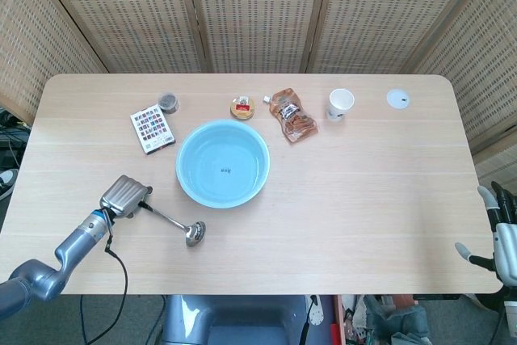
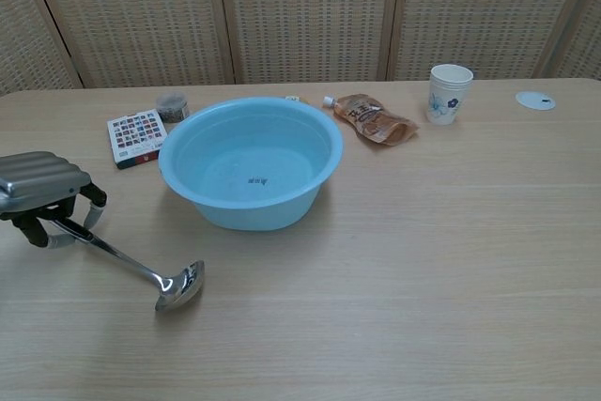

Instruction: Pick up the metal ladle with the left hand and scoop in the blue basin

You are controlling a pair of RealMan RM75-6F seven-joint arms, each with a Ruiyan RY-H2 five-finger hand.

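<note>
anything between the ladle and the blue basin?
Nothing visible. The left robot hand holds the ladle by its handle end, and only bare table lies between its bowl and the basin. The sticker card sits off to the side.
</note>
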